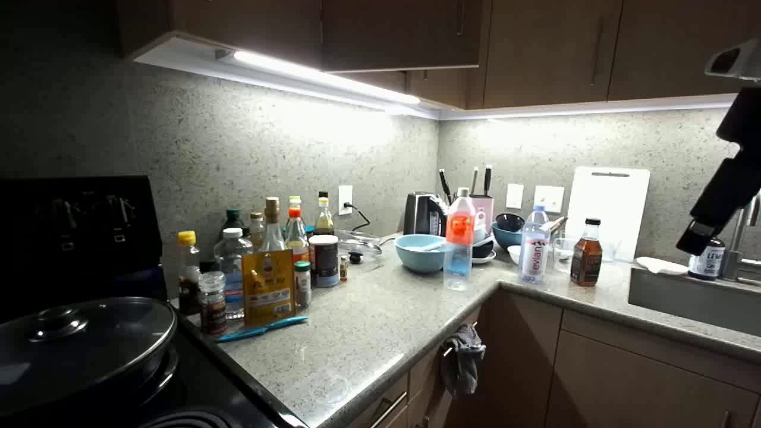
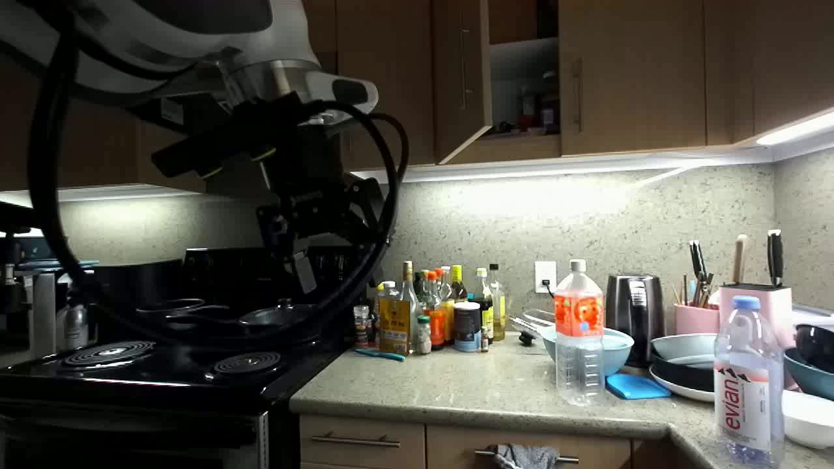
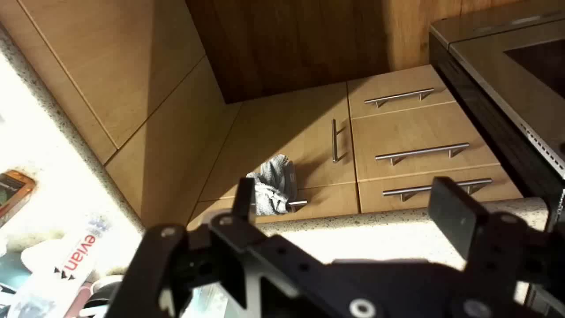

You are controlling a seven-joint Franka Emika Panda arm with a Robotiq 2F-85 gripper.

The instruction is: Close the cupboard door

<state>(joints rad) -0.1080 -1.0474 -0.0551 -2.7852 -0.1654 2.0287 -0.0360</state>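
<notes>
Countertop [image 2: 482, 384] of speckled grey spreads well below the cupboard door [image 2: 456, 85], and a black coil-burner stove [image 2: 171, 374] sits lower than that door, to its left in an exterior view. The door, a plain brown panel, stands swung open, the cabinet interior [image 2: 515, 62] showing beside it. Lower than the door and well apart from it is the Robotiq gripper [image 3: 347, 205]; its fingers [image 3: 454, 216] stand apart, with the door above them. Beneath the door's level stand a dark electric kettle [image 2: 625, 319] and an Evian bottle [image 1: 534, 255]. A grey towel [image 3: 276, 185] hangs farther below it, and the slim bar handle [image 2: 463, 58] runs upright on the door's face.
</notes>
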